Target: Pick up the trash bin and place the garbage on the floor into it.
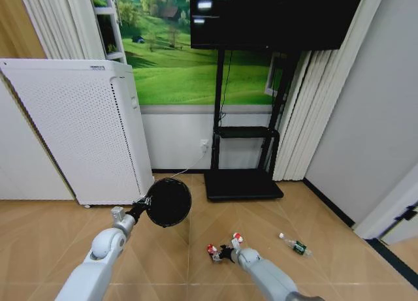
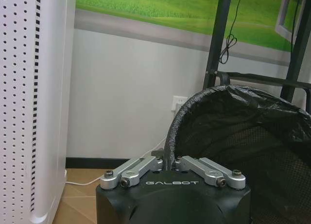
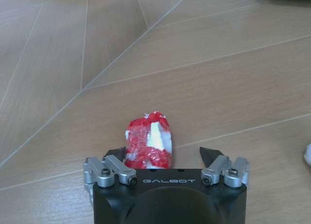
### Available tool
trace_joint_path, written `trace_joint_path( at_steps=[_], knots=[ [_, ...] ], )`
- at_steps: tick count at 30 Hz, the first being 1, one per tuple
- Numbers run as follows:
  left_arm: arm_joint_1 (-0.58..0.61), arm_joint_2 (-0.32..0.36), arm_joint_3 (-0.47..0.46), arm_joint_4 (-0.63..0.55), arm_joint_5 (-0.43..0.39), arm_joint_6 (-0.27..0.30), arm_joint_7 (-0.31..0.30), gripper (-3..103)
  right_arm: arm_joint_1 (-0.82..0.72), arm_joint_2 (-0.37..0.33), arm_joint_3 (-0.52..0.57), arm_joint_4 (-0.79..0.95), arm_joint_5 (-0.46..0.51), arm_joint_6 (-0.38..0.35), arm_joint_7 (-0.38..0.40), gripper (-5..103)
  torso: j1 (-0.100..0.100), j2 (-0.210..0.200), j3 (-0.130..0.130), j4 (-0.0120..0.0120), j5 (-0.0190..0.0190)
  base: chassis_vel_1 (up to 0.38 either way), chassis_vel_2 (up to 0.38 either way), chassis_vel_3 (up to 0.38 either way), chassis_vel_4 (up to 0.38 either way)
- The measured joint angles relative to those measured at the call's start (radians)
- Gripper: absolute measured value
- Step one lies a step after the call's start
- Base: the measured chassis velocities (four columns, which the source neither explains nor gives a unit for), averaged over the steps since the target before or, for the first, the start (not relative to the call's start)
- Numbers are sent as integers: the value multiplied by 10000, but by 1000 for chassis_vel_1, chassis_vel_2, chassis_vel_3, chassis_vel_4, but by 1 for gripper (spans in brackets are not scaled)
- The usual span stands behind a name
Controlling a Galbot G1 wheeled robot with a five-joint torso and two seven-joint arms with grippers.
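Note:
My left gripper (image 1: 140, 208) holds the black mesh trash bin (image 1: 168, 202) off the floor, tipped so its mouth faces me. In the left wrist view the left gripper (image 2: 168, 158) is shut on the trash bin's (image 2: 243, 136) lined rim. Down at the parquet floor (image 1: 326, 275), my right gripper (image 1: 225, 252) reaches one red-and-white wrapper (image 1: 212, 251). A second wrapper (image 1: 238, 237) lies just behind, and a clear bottle (image 1: 297, 246) with a green label lies to the right. In the right wrist view the right gripper (image 3: 163, 155) is open, its fingers either side of the wrapper (image 3: 148, 144).
A tall white perforated appliance (image 1: 85, 131) stands at the left against the wall. A black TV stand (image 1: 243, 183) with its flat base sits straight ahead, and a cable (image 1: 186, 170) runs from the wall socket. Open parquet lies between the arms.

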Motion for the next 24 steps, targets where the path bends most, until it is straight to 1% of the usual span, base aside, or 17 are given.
trace_joint_path(
  at_steps=[1, 2, 3, 6, 7, 8, 9, 11, 14, 18, 20, 21, 22, 23, 24],
  knots=[
    [0, 0, 0, 0, 0, 0, 0, 4, 0, 0, 0, 0, 0, 0, 0, 84, 0, 0, 0, 0, 0, 0, 0, 0, 0],
    [-14, 6, 0, 0, -15, 2, 4, 4, -36, -4, 8, 41, -79, 5, 2, 79, 0, 0, 0, 2, 3, 0, 0, 0, 0],
    [-24, 8, -1, 6, -19, 2, 5, 4, -62, -6, 25, 52, -137, 10, 3, 68, 0, 0, -1, 2, 3, 0, 0, 0, 0],
    [-28, 8, 0, 15, -21, 3, 8, 4, -74, 0, 46, 50, -177, 13, 3, 68, 0, 1, -1, 2, 2, 0, 0, 0, 0],
    [-26, 8, -7, 28, -21, 2, 19, 4, -79, 11, 58, 47, -190, 15, 3, 57, -1, 0, 0, 3, 4, 0, 0, 0, 0],
    [-15, 7, -28, 43, -20, 2, 36, 4, -82, 12, 68, 45, -212, 15, 5, 51, 0, 0, 0, 3, 5, 0, 0, 0, 0],
    [-15, 7, -28, 43, -20, 2, 36, 4, -82, 12, 68, 45, -212, 15, 5, 51, 0, 0, 0, 3, 5, 0, 0, 0, 0],
    [7, -6, -56, 68, -3, 2, 66, 4, -111, 16, 92, 55, -245, 17, 16, 44, -1, 1, 1, 4, 6, 0, 0, 0, 0],
    [12, -12, -73, 80, 9, 1, 70, 4, -157, 16, 162, 92, -314, 18, 27, 43, -1, 1, 1, 5, 8, 0, 0, 0, 0],
    [13, -36, -131, 166, 35, -6, 35, 4, -428, -59, 554, 492, -506, -33, 112, 43, 0, -3, 4, 9, 18, 0, 0, 0, 0],
    [40, -99, -298, 344, 87, -49, -142, 4, -810, -386, 1333, 1192, -633, -245, 45, 42, 4, -8, 10, 9, 14, 0, 0, 0, 0],
    [40, -99, -298, 344, 87, -49, -142, 4, -810, -386, 1333, 1192, -633, -245, 45, 42, 4, -8, 10, 9, 14, 0, 0, 0, 0],
    [76, -110, -354, 387, 101, -69, -160, 4, -972, -562, 1664, 1565, -630, -282, 14, 42, 4, -8, 9, 9, 14, 0, 0, 0, 0],
    [123, -113, -433, 426, 107, -91, -168, 4, -1198, -876, 2059, 2084, -579, -339, -25, 42, 4, -7, 7, 10, 17, 0, 0, 0, 0],
    [156, -112, -514, 462, 108, -110, -174, 4, -1428, -1208, 2490, 2521, -563, -412, -29, 42, 3, -7, 6, 8, 11, 0, 0, 0, 0]
  ],
)
